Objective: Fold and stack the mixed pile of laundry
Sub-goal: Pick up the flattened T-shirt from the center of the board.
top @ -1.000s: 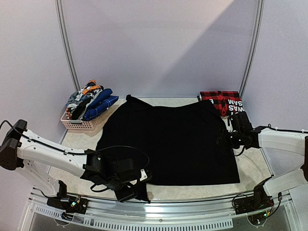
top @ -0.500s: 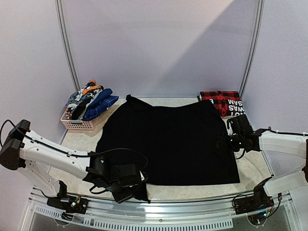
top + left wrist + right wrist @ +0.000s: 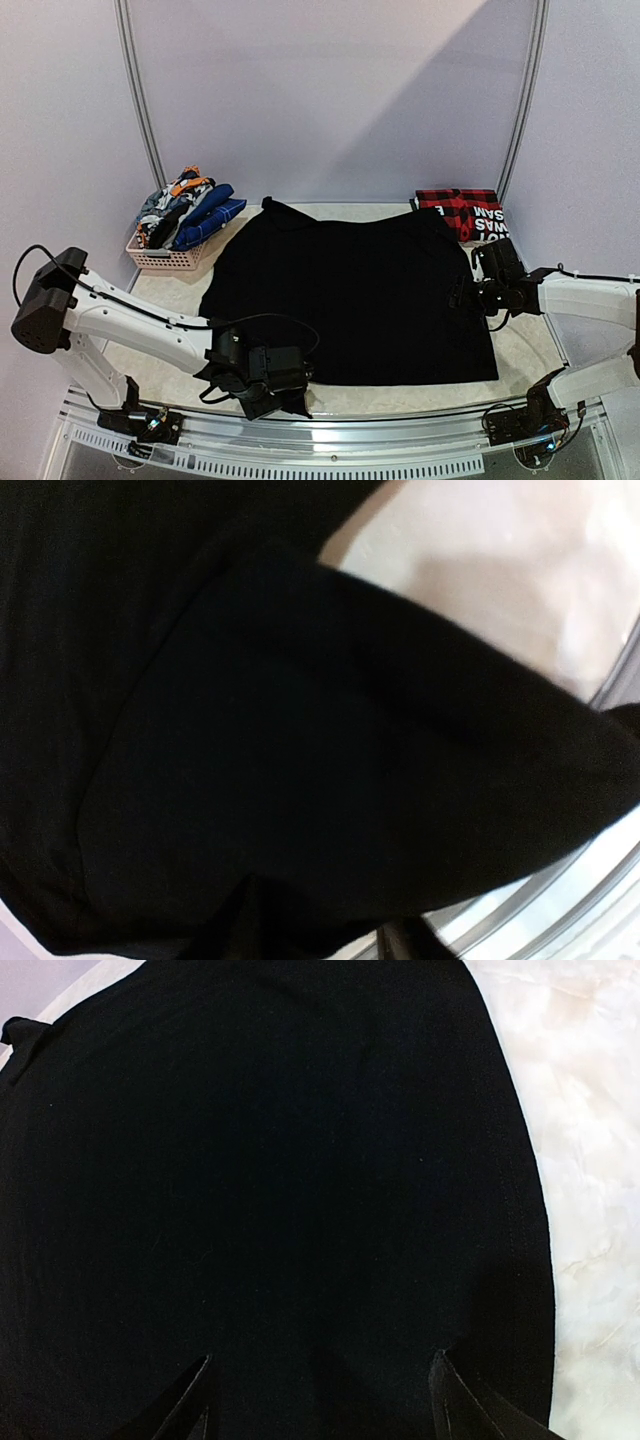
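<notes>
A large black garment [image 3: 350, 290] lies spread flat across the middle of the table. My left gripper [image 3: 275, 385] sits low at its near left corner, where a flap of the cloth is bunched under it. In the left wrist view black cloth [image 3: 300, 730] fills most of the frame, and the left gripper's fingertips show at the bottom edge, partly open. My right gripper [image 3: 465, 293] hovers over the garment's right edge; in the right wrist view the right gripper [image 3: 322, 1360] stands open over black fabric [image 3: 270, 1160], holding nothing. The rest of the mixed laundry pile [image 3: 185, 210] lies heaped in a basket.
The small pale lattice basket [image 3: 160, 260] stands at the back left. A folded red plaid piece with a black printed one [image 3: 460, 208] lies at the back right. Bare table [image 3: 520, 350] shows right of the garment. The metal front rail [image 3: 350, 445] runs close below the left gripper.
My left gripper has lowered onto the garment's corner flap. The right gripper has stayed at the right edge.
</notes>
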You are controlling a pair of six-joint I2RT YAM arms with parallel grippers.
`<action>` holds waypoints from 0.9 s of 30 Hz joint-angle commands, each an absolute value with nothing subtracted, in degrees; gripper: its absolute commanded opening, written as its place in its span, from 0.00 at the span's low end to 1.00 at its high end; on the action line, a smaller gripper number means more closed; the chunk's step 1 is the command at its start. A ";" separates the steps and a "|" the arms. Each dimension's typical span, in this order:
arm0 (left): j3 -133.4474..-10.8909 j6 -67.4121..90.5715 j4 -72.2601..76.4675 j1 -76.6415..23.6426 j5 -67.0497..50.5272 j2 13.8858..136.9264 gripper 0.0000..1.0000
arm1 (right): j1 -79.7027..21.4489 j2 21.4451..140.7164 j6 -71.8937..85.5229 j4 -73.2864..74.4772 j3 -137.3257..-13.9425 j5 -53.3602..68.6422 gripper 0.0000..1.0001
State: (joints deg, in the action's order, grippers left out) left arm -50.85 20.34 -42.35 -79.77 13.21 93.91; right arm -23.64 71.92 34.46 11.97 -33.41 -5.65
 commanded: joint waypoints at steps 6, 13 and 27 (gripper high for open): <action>-51.09 19.21 -44.66 -80.10 14.52 93.75 0.00 | -24.02 71.61 34.54 13.01 -33.05 -6.11 0.72; -49.16 20.94 -44.21 -80.07 17.68 87.62 0.00 | -24.04 68.96 38.69 18.02 -32.71 -7.17 0.72; -47.24 22.52 -42.75 -78.11 20.51 79.34 0.00 | -24.06 68.05 44.80 37.90 -35.12 4.30 0.80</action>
